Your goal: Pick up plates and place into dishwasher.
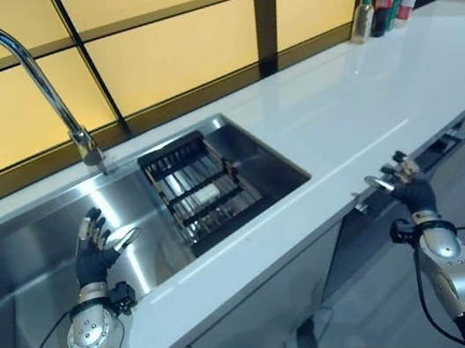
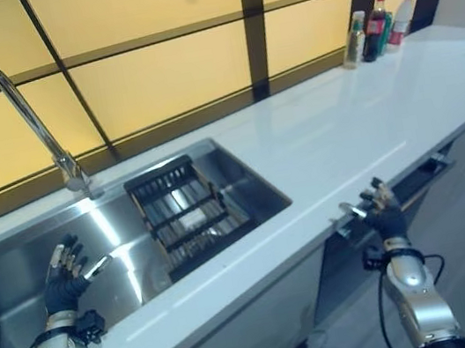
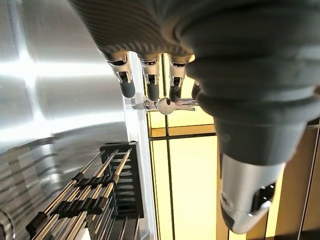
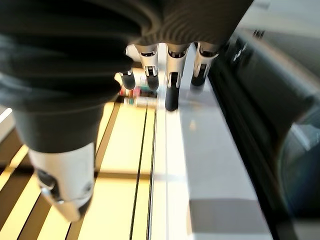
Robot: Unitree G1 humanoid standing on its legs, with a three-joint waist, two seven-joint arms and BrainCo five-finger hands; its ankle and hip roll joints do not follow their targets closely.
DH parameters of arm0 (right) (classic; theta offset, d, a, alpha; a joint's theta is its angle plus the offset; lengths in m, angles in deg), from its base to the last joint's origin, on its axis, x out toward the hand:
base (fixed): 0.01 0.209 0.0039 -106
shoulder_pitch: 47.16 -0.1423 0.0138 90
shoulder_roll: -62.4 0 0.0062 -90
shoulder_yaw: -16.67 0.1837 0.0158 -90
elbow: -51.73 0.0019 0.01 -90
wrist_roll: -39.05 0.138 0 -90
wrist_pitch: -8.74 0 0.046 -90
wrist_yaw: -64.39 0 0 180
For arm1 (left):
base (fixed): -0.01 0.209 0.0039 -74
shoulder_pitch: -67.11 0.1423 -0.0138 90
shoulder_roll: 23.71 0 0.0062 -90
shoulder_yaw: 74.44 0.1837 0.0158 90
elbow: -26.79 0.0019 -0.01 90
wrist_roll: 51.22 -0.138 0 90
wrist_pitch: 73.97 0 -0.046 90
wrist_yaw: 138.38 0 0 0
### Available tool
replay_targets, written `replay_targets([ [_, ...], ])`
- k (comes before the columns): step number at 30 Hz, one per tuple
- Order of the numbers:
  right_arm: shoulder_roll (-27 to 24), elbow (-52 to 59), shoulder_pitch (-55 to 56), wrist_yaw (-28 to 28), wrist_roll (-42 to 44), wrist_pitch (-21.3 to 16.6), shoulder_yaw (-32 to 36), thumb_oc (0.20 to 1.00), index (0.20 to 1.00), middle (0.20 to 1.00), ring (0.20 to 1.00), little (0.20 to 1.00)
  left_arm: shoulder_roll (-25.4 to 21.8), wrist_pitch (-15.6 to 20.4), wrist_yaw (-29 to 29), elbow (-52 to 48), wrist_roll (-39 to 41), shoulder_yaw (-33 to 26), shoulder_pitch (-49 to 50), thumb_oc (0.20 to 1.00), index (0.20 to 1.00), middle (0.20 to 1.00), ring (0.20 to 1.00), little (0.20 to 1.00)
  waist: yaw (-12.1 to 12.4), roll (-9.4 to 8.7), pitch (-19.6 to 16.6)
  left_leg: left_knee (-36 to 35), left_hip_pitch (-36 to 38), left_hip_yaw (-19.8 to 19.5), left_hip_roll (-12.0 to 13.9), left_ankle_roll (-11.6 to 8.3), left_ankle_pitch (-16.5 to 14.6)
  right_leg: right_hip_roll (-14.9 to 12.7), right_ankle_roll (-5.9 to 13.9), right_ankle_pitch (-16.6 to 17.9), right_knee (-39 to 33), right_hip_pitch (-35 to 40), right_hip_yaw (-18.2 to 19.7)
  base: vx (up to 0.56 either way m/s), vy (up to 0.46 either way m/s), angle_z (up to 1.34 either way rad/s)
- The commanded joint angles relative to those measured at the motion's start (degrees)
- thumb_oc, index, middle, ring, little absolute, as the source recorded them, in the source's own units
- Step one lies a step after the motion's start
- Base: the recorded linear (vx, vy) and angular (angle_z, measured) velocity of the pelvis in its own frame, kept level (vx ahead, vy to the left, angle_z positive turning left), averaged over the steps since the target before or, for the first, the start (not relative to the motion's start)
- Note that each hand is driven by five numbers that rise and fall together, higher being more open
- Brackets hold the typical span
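While both hands are empty, the step in hand cannot be fixed exactly. The scene fits a moment when a plate is about to be fetched, and equally a moment when one was already put away.

The left hand (image 1: 94, 251) hovers over the sink (image 1: 15, 264) with its fingers spread and nearly straight, holding nothing. The right hand (image 1: 409, 187) hangs at the front edge of the white surface (image 1: 361, 90), above the dark dishwasher (image 1: 365, 245) front. Its fingers are relaxed and loose, and they also hold nothing.

A black wire rack (image 1: 204, 188) sits in the sink, at about 2 o'clock from the left hand. Between its bars lies a pale patch (image 1: 203, 195), whitish and flat. I cannot tell whether it is a plate or only a reflection from the steel. The faucet (image 1: 27, 65) curves over the sink at 12 o'clock, and some bottles (image 1: 382, 1) stand far away at 1 o'clock.

I judge that any plate taken from the rack needs the fingers to come between the bars and close on its rim, because a smooth plate may slip. I cannot tell whether the dishwasher door is shut or a little open.
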Motion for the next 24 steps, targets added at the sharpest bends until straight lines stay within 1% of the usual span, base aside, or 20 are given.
replay_targets([
  [1,-1.5,4.0,-6.5,-1.2,-1.6,-4.5,-1.7,1.000,1.000,1.000,1.000,1.000,-1.9,1.7,2.2,0.0,0.7,1.4,-6.9,1.000,1.000,1.000,1.000,1.000,0.3,-1.31,0.6,6.7,-2.8,0.7,-1.3,1.70,-7.3,1.0,0.51,-2.0,0.4,-1.9,-0.5,-0.02,0.039,0.00],
  [6,-3.8,6.1,-11.4,-6.6,-1.9,-6.4,-7.4,1.000,1.000,1.000,1.000,1.000,-0.1,1.8,1.6,-0.1,1.9,5.8,-10.5,1.000,1.000,1.000,1.000,1.000,1.6,-1.86,0.0,6.8,-3.2,0.9,-0.9,1.22,-7.1,0.6,0.54,-2.4,0.4,-1.6,-2.0,0.00,0.007,0.00],
  [8,-4.1,6.5,-12.2,-7.7,-1.8,-6.4,-8.4,1.000,1.000,1.000,1.000,1.000,0.2,1.5,0.9,-0.5,2.4,6.7,-11.2,1.000,1.000,1.000,1.000,1.000,1.9,-1.98,-0.1,6.6,-3.3,1.0,-0.8,1.14,-6.9,0.6,0.52,-2.5,0.4,-1.5,-2.4,0.00,0.000,0.00],
  [9,-4.3,6.5,-13.4,-8.4,-1.7,-6.6,-9.8,1.000,1.000,1.000,1.000,1.000,0.6,1.0,0.4,-1.1,2.2,8.6,-12.3,1.000,1.000,1.000,1.000,1.000,2.4,-2.24,-0.2,6.5,-3.5,1.0,-0.6,1.00,-6.7,0.4,0.56,-2.6,0.4,-1.4,-3.3,0.00,0.000,0.00],
  [12,-4.5,6.5,-15.1,-9.5,-1.7,-7.0,-11.7,1.000,1.000,1.000,1.000,1.000,1.2,-0.1,0.6,-2.0,3.3,10.3,-13.4,1.000,1.000,1.000,1.000,1.000,3.2,-2.53,-0.1,6.1,-3.5,0.7,-0.3,0.78,-6.4,0.3,0.57,-2.9,0.4,-1.0,-4.5,0.00,0.000,0.00],
  [14,-4.8,7.1,-16.4,-9.6,-2.2,-7.1,-13.4,1.000,1.000,1.000,1.000,1.000,1.5,-0.4,0.7,-2.2,3.4,11.4,-14.2,1.000,1.000,1.000,1.000,1.000,4.0,-2.89,0.1,6.2,-3.6,0.5,0.1,0.52,-6.3,0.0,0.57,-3.1,0.4,-0.5,-5.7,0.02,-0.014,0.03],
  [18,-6.0,9.0,-19.8,-7.3,-4.9,-6.8,-15.9,1.000,1.000,1.000,1.000,1.000,1.4,-1.1,1.5,-2.4,3.5,12.7,-14.9,1.000,1.000,1.000,1.000,1.000,5.3,-3.74,0.7,6.9,-3.7,0.2,0.6,0.16,-6.4,-0.2,0.42,-3.5,0.6,0.2,-7.3,0.02,-0.031,0.16],
  [20,-7.0,10.4,-21.4,-6.1,-4.6,-6.5,-16.3,1.000,1.000,1.000,1.000,1.000,1.1,-1.2,2.1,-2.4,3.4,12.9,-15.0,1.000,1.000,1.000,1.000,1.000,5.6,-4.12,1.0,7.1,-3.6,0.1,0.8,0.01,-6.5,-0.2,0.30,-3.8,0.8,0.4,-7.7,0.01,-0.015,0.03],
  [23,-8.0,13.0,-23.4,-4.4,-5.0,-4.9,-16.3,1.000,1.000,1.000,1.000,1.000,0.7,-1.4,2.8,-2.3,4.0,12.1,-14.7,1.000,1.000,1.000,1.000,1.000,5.8,-4.52,1.3,7.4,-3.5,-0.1,0.9,-0.06,-6.7,-0.2,0.14,-4.3,1.4,0.5,-7.9,0.00,-0.005,0.01],
  [24,-8.3,13.8,-23.7,-3.1,-5.8,-3.3,-16.2,1.000,1.000,1.000,1.000,1.000,0.6,-1.4,2.9,-2.4,4.2,11.7,-14.6,1.000,1.000,1.000,1.000,1.000,5.9,-4.62,1.3,7.4,-3.4,-0.1,0.9,-0.05,-6.8,-0.2,0.10,-4.4,1.6,0.5,-8.0,0.00,0.000,0.00],
])
